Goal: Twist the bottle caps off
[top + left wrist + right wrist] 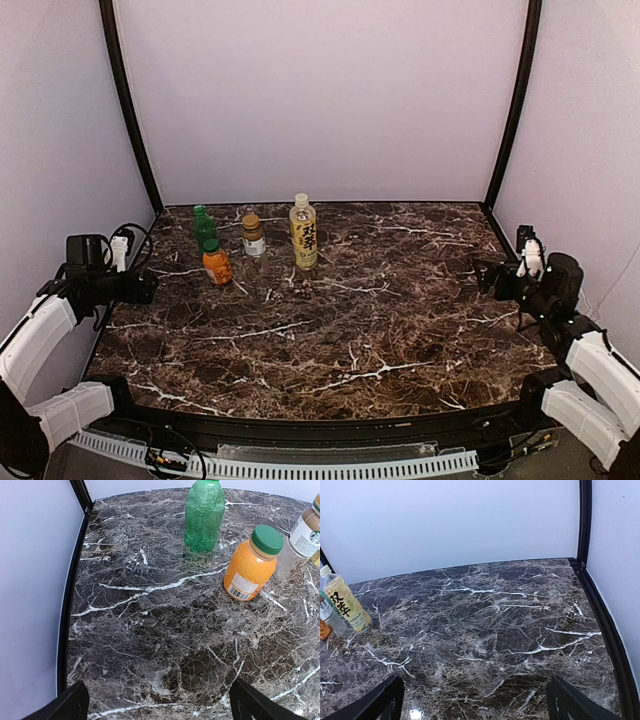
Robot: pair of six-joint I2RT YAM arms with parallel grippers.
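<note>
Four capped bottles stand upright at the table's back left. The tall yellow tea bottle [304, 233] has a cream-white cap [301, 199]. The short brown bottle [253, 236] has a golden-brown cap [250, 219]. The orange juice bottle [216, 263] has a green cap [267, 539]. The slim green bottle [204, 227] stands behind it. My left gripper [148, 288] is open and empty at the left edge, left of the bottles. My right gripper [482, 276] is open and empty at the far right. The tea bottle also shows in the right wrist view [345, 603].
The dark marble table [380, 320] is walled by white panels with black corner posts [130, 110]. A black rail [70, 610] runs along the table's left edge, and another along the right edge [607, 630]. Cables hang near the left arm [125, 240].
</note>
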